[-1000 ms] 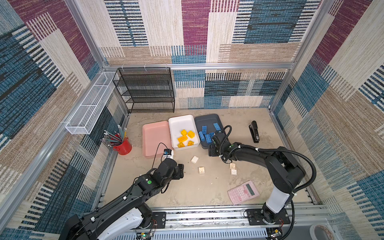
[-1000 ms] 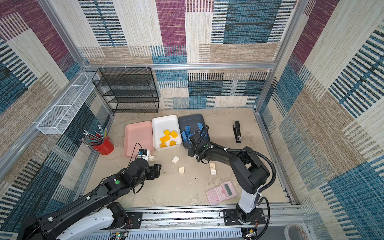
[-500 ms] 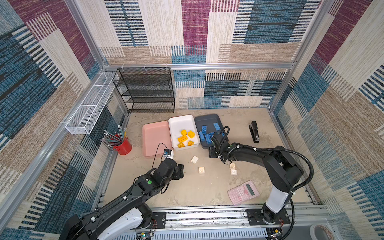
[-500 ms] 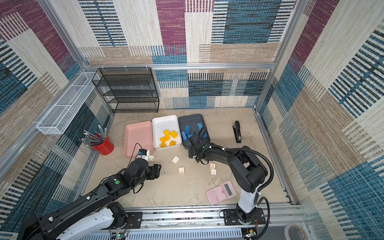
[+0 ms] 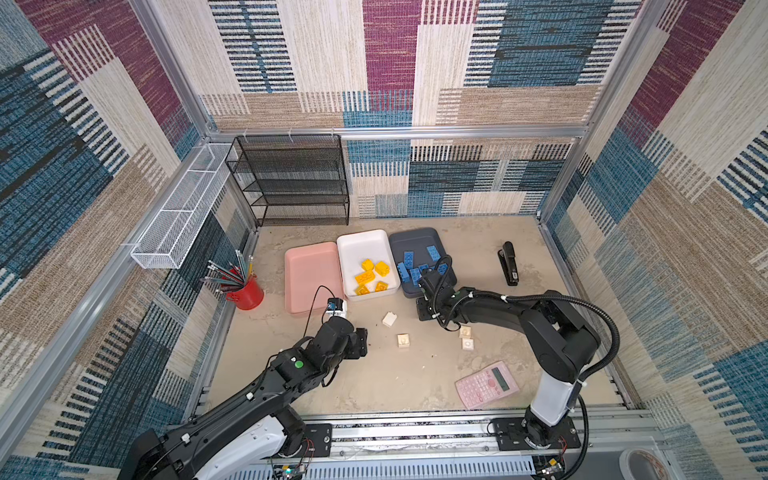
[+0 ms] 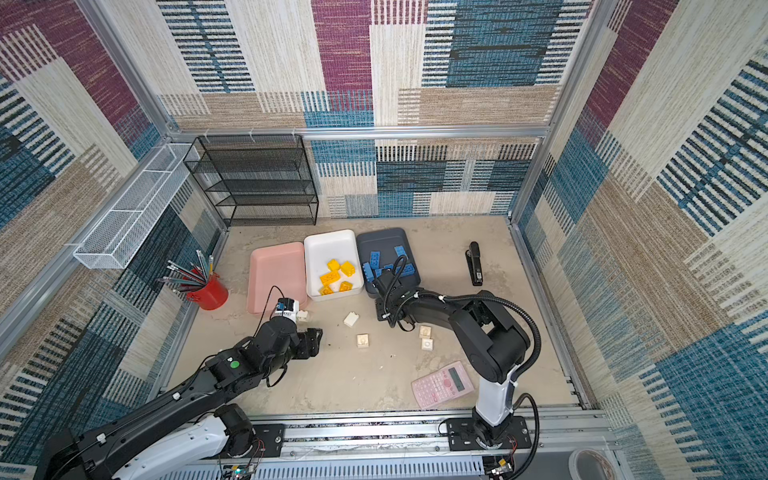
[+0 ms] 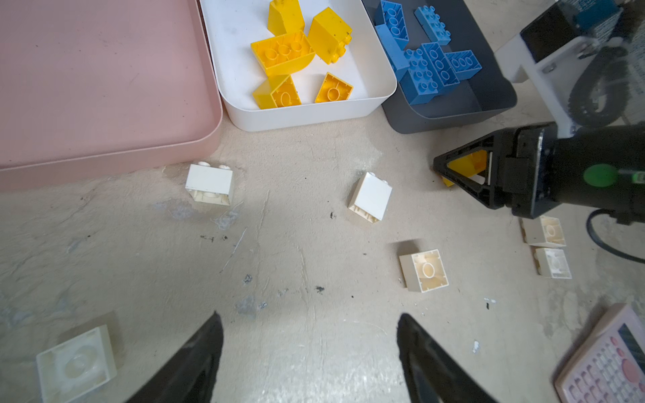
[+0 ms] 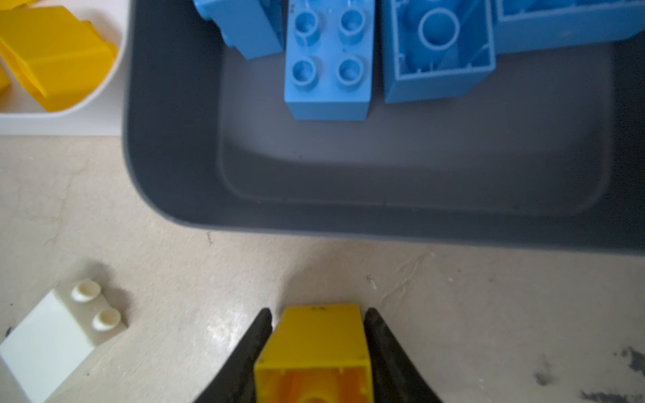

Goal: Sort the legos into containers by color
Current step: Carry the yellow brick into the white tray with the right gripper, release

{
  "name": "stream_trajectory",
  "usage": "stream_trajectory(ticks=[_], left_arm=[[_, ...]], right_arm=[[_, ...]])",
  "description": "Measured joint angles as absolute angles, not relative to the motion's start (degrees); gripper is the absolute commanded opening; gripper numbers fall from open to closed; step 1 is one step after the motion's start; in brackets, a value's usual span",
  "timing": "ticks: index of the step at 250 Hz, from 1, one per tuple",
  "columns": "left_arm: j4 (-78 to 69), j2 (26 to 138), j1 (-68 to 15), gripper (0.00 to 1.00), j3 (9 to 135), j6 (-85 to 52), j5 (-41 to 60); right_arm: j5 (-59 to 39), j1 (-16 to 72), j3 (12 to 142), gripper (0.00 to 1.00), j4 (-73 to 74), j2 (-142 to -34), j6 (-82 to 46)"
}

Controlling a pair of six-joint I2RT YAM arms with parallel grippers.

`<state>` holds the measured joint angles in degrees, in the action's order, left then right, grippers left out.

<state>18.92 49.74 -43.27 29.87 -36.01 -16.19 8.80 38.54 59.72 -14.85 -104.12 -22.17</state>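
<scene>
My right gripper (image 8: 318, 312) is shut on a yellow lego (image 8: 319, 335), low over the table just in front of the dark grey tray (image 8: 384, 209). The left wrist view shows the same gripper (image 7: 443, 167) with the yellow brick (image 7: 469, 164) between its jaws. The grey tray (image 5: 411, 243) holds several blue legos (image 5: 409, 266). Several yellow legos (image 5: 370, 274) lie in the white tray (image 5: 361, 249), and the pink tray (image 5: 309, 274) is bare. Several white legos (image 7: 370, 197) lie loose on the table. My left gripper (image 7: 309, 315) hangs open over bare table.
A pink calculator (image 5: 486, 384) lies near the front right. A black stapler (image 5: 509, 264) sits right of the trays. A red pencil cup (image 5: 245, 291) stands at the left wall, with a black mesh shelf (image 5: 291, 178) and a white wire basket (image 5: 183, 208) behind.
My right gripper's jaws have closed from wide apart onto the yellow lego, after a slight shift toward the front. The left arm has not moved.
</scene>
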Motion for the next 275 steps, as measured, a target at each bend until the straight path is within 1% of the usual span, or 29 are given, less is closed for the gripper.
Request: stream_trajectory(ticks=[6,22,73,153,193,275], left_arm=[[18.92,49.67,-43.27,0.79,29.87,-36.01,-16.19],[19.09,49.32,-43.27,0.79,29.89,-36.01,-16.21],[19.59,47.92,-43.27,0.79,30.24,-36.01,-16.53],[21.28,44.93,-43.24,0.79,29.23,-36.03,-17.78],[22.06,43.29,-43.24,0.79,28.16,-36.07,-17.87],[22.15,42.46,-43.22,0.80,26.68,-37.17,-17.91]], right_arm=[[8.82,38.59,59.72,0.35,-14.85,-104.12,-21.93],[8.97,38.68,59.79,0.34,-14.94,-104.05,-21.80],[8.80,39.16,61.49,0.33,-16.47,-103.04,-20.88],[-0.19,39.31,69.84,0.34,-16.45,-102.78,-19.20],[-4.19,39.31,77.93,0.33,-15.73,-107.39,-17.91],[-9.72,39.31,97.82,0.35,-17.02,-122.04,-16.27]])
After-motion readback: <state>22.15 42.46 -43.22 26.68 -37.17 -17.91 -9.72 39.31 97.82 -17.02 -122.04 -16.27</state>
